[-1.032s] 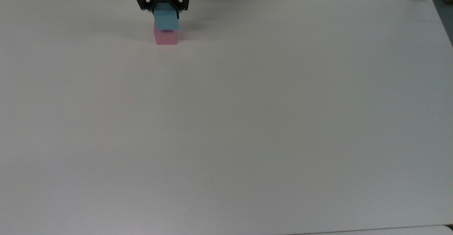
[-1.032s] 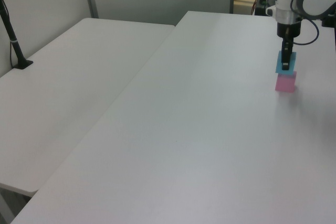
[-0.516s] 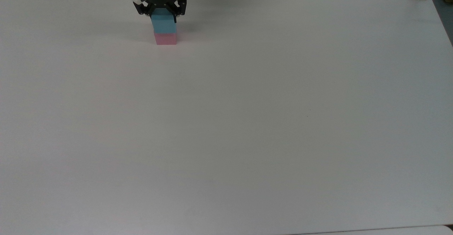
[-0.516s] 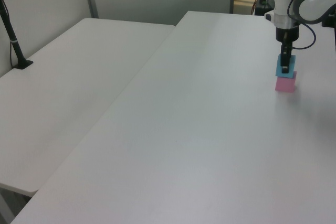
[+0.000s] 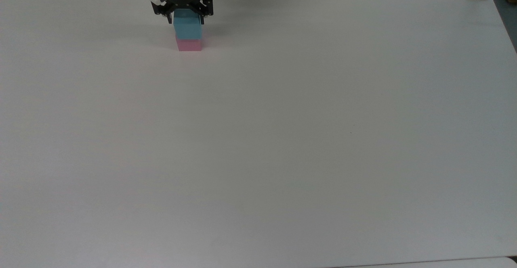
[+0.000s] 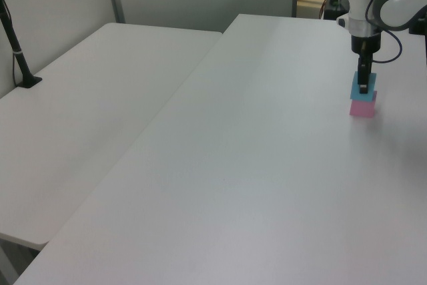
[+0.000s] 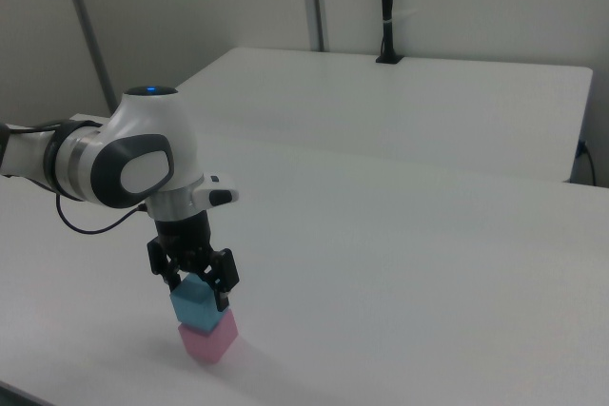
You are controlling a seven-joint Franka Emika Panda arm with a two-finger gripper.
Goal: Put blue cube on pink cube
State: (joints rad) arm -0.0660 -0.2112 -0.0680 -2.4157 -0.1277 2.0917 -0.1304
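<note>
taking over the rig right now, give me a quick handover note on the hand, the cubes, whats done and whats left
Hand: fingers straddle the blue cube; they have just let go of it.
Blue cube: sits flush on top of the pink cube, edges roughly lined up in the top view and the right view.
Pink cube: on the white table, near the far edge at the top view's left.
Done: the stack looks placed.
Left: probably lift straight up, and check that the blue cube stays put.
</note>
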